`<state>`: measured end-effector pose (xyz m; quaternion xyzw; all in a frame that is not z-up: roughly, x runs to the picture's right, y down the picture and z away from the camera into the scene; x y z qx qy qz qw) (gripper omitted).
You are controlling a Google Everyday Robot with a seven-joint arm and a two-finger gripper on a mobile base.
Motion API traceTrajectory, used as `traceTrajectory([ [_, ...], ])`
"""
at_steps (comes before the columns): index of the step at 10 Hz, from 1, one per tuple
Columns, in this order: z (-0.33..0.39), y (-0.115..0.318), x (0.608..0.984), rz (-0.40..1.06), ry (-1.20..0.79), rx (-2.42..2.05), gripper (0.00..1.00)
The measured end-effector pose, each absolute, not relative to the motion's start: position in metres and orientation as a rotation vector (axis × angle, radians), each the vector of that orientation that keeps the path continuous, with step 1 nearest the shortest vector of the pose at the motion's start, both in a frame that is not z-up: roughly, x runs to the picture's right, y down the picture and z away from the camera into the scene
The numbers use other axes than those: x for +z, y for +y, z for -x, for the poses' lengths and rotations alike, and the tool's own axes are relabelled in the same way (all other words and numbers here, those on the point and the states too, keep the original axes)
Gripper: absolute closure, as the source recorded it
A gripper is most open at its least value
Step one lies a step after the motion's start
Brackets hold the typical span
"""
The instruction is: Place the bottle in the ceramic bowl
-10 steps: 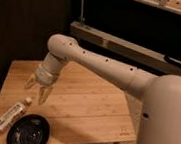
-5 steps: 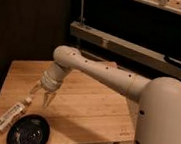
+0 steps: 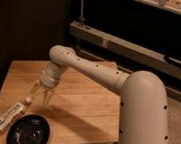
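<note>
A slim clear bottle (image 3: 11, 114) with a white cap and white label lies on its side near the front left of the wooden table (image 3: 86, 109). Right of it, at the table's front edge, sits the glossy black ceramic bowl (image 3: 30, 131). My gripper (image 3: 40, 94) hangs over the table, pointing down, a little above and to the right of the bottle's cap end. Its two fingers are spread apart with nothing between them. The white arm reaches in from the right.
The table's left and front edges lie close to the bottle and bowl. A dark wall and a metal shelf frame (image 3: 133, 47) stand behind the table. My large white arm body (image 3: 140, 119) fills the right side.
The gripper has travelled right and down toward the table, ending closer to the bottle's cap end. Bottle and bowl have not moved.
</note>
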<state>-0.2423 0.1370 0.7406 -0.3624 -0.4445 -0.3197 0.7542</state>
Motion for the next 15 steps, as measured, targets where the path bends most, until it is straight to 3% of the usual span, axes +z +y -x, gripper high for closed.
traceTrajectory([
  [6, 0.273, 0.137, 0.798, 0.836, -0.987, -0.675, 0.35],
  [15, 0.300, 0.136, 0.814, 0.860, -0.944, -0.535, 0.35],
])
